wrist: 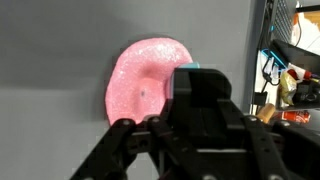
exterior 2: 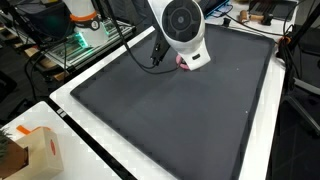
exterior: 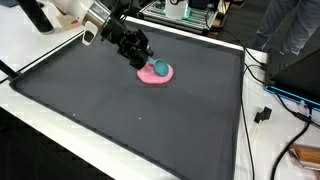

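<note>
A flattened lump of pink dough point(exterior: 156, 75) lies on the dark mat point(exterior: 120, 110) toward its far side. My gripper holds a teal object point(exterior: 160, 68) over the dough. My gripper point(exterior: 147, 61) is low over the dough's edge. In the wrist view the fingers point(wrist: 200, 78) are half open over the pink dough point(wrist: 145, 80), and a sliver of the teal object point(wrist: 188, 66) shows at their tips. In an exterior view the arm hides nearly all of the dough point(exterior 2: 183, 63).
The mat sits on a white table point(exterior 2: 60, 100). A cardboard box point(exterior 2: 30, 150) stands at one corner. Cables and a plug point(exterior: 264, 113) lie beside the mat's edge. Cluttered shelves and equipment point(exterior 2: 85, 35) stand beyond the table.
</note>
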